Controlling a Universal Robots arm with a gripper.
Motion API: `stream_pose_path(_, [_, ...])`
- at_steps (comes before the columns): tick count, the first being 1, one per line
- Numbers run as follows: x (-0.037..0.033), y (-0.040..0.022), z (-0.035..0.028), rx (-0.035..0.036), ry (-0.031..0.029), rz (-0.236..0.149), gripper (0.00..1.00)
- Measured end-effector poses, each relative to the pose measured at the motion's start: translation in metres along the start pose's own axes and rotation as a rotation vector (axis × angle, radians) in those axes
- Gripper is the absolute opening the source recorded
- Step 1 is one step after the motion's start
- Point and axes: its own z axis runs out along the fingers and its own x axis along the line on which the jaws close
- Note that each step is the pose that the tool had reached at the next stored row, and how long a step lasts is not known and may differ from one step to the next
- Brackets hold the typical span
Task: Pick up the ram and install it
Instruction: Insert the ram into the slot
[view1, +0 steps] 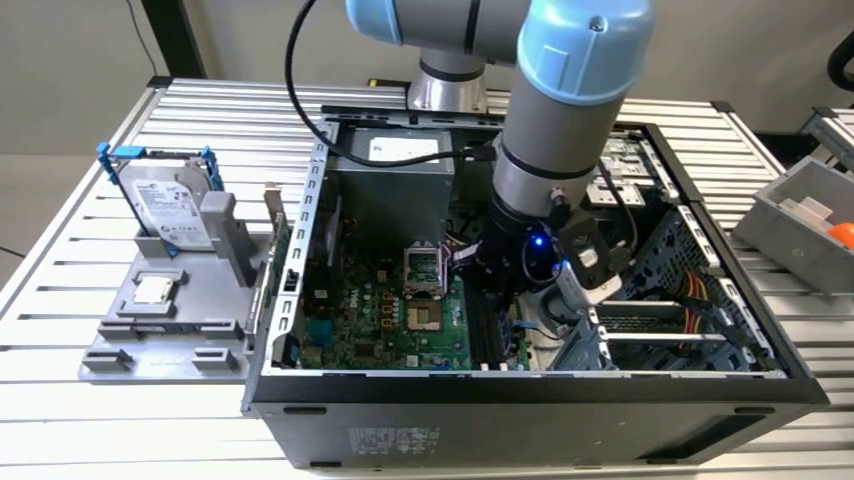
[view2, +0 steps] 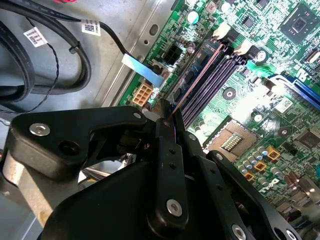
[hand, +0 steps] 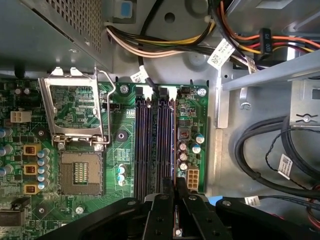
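My gripper (view1: 518, 300) is down inside the open computer case (view1: 287, 300), over the long black memory slots (hand: 150, 145) of the green motherboard (view1: 387, 320). The fingers (view2: 167, 125) are shut on the ram (view2: 196, 76). It shows edge-on in both wrist views as a thin strip running out from between the fingertips. The strip lines up along the outermost slot (hand: 170, 145), the one nearest the case's metal wall. Whether it is seated in that slot or just above it I cannot tell. The white slot latches (hand: 170, 92) stand at the far end.
The CPU socket (hand: 80, 172) and its raised metal frame (hand: 75, 107) lie beside the slots. Black cables (hand: 270, 150) and a drive cage (view1: 667, 300) crowd the other side. A hard drive in a blue frame (view1: 167, 205) stands on a grey fixture (view1: 174, 320) outside the case.
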Motion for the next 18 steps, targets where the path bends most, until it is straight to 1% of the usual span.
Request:
stream_pose_path(12, [0.0009,0.0,0.0007,0.0009,0.0004,0.0,0.0])
stream_pose_path(15, [0.0009,0.0004,0.0006,0.0049,0.0004,0.0,0.0])
stream_pose_path(18, [0.0011,0.0006,0.0005,0.006,0.0004,0.0,0.0])
